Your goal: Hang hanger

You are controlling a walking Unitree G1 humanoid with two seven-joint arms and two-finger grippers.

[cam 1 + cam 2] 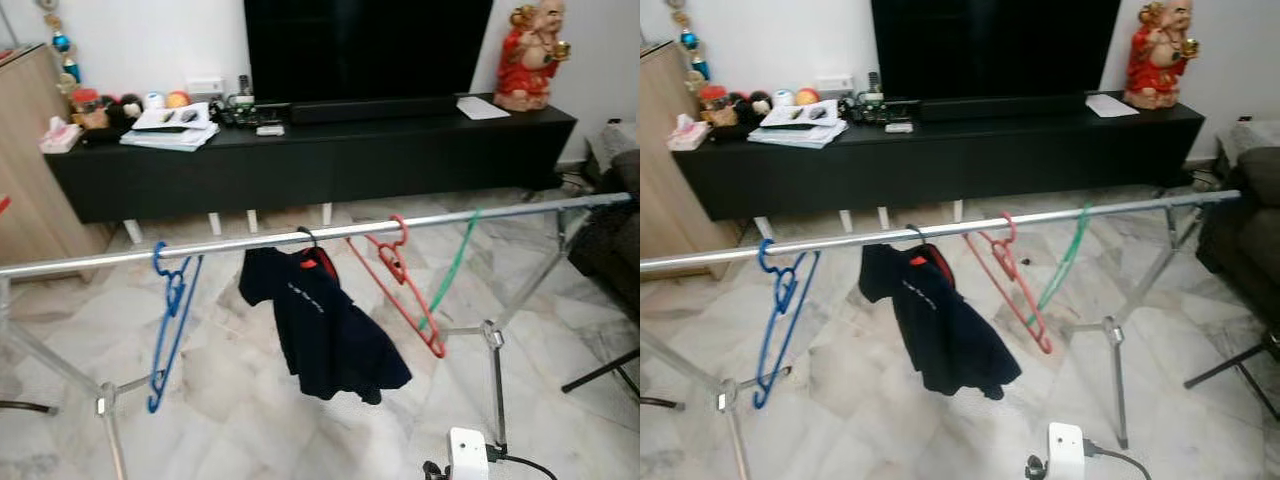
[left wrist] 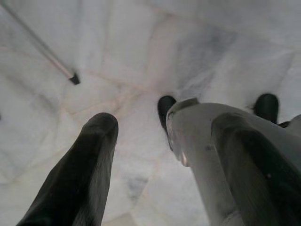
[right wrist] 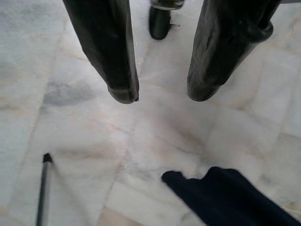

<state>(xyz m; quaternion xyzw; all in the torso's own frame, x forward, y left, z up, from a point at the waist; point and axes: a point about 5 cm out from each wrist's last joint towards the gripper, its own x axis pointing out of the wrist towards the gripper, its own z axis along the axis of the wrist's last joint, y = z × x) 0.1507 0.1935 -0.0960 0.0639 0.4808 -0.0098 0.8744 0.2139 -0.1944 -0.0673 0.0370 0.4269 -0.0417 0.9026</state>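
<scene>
A silver rail (image 1: 300, 238) of a drying rack spans the room. On it hang a blue hanger (image 1: 172, 320) at the left, a dark shirt (image 1: 325, 325) on a hanger in the middle, a red hanger (image 1: 400, 280) and a green hanger (image 1: 455, 262) to the right. My left gripper (image 2: 164, 125) points down at the marble floor, open, nothing between its fingers (image 2: 94, 165). My right gripper (image 3: 162, 93) also hangs over the floor, open and holding nothing. Near it hangs the dark shirt.
A black TV console (image 1: 330, 150) with a TV (image 1: 365, 50), papers and a red figurine (image 1: 530, 55) stands behind the rack. A dark sofa (image 1: 615, 230) is at the right, a wooden cabinet (image 1: 25, 150) at the left. A white device (image 1: 467, 455) with a cable is part of my right arm.
</scene>
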